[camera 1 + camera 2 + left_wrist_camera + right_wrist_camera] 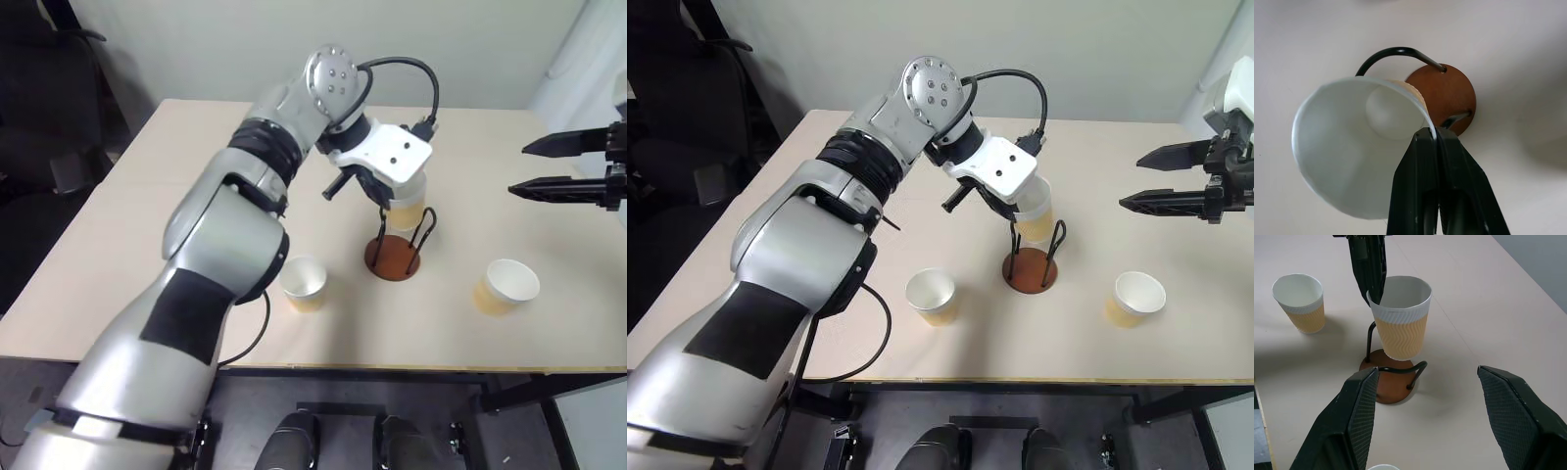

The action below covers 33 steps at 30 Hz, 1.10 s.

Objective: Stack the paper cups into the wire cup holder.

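Above the wire cup holder (1388, 382), left gripper (1374, 296) pinching paper cup (1400, 320) rim, right gripper (534, 166) spread.

My left wrist hides part of the held cup (407, 212); the frame's edge crops my right fingers (563, 186).

On table (147, 225): wire cup holder (393, 257) in middle, 1 cup (1400, 318) just above its base, between the loops; 1 cup (305, 283) to left, nearer front edge; 1 cup (506, 286) to right, well apart.
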Available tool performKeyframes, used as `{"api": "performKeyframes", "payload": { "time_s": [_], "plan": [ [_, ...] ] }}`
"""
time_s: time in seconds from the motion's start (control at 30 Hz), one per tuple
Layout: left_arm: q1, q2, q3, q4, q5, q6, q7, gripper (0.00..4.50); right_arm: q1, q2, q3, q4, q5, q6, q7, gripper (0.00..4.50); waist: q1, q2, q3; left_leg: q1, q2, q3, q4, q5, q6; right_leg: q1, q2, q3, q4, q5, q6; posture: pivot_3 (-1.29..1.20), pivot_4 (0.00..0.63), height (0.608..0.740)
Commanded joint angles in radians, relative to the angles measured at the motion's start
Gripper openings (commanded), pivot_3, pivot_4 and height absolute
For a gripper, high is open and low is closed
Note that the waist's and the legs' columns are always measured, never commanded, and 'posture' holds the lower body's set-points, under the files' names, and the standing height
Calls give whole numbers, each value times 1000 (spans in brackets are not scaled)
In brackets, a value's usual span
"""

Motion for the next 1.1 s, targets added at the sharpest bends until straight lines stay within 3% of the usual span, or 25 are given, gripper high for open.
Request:
{"api": "performKeyframes", "payload": {
  "time_s": [0.03,0.33,0.53,0.73,0.93,1.1],
  "plan": [
    [-9,11,0,-28,-23,-17,-34,1334,-10,-15,-51,-18,5,-3,-9,3270,0,0,0,0,0,0,0,0,0,0,0,0,0,0,0,0,150,740],
    [-17,9,37,-35,-52,0,-34,4404,7,-18,-57,-23,0,-6,-14,3270,0,0,0,0,0,0,2,-1,0,1,1,0,0,0,-1,0,150,740],
    [-36,23,177,-42,-113,97,28,4457,96,-19,-114,-91,40,50,-37,3270,1,0,0,-1,0,0,3,-2,0,1,1,0,0,-1,-1,0,150,740],
    [-27,130,261,-42,-157,180,-31,4457,174,52,-255,-235,238,310,-149,3270,-5,1,-1,1,0,2,2,-2,-2,0,3,1,1,-3,-2,0,150,740],
    [8,214,202,-89,-343,346,-34,4457,320,56,-316,-329,277,374,-217,3270,2,3,0,0,0,1,3,-3,-3,0,2,-1,1,-6,-6,0,150,740],
    [77,313,38,-249,-584,489,-34,4457,457,13,-301,-361,215,297,-203,3270,5,3,0,0,0,0,4,-3,-5,1,4,-2,0,-6,-6,0,150,740]
  ]
}}
